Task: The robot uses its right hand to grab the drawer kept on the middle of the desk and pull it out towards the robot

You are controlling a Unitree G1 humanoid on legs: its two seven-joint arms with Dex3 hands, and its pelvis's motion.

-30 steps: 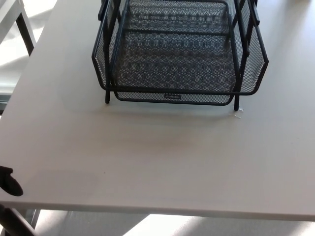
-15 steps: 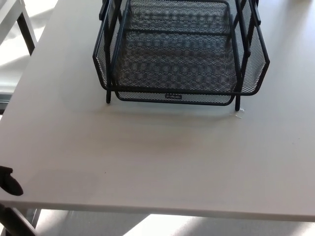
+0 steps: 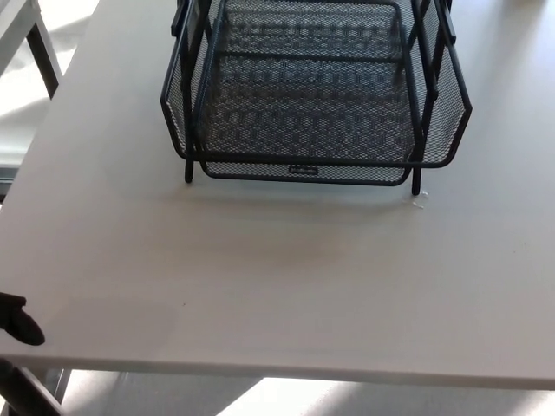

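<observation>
While unheld, drawer (image 3: 303, 169) sits mid-desk (image 3: 260, 286).

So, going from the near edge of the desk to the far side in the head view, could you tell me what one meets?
Bare desk → lower drawer's front rim → upper mesh tray. The left hand sits off the near-left corner.

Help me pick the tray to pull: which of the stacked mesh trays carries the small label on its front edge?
The lower mesh tray, whose front edge sits just above the desk; the upper mesh tray shows none.
</observation>
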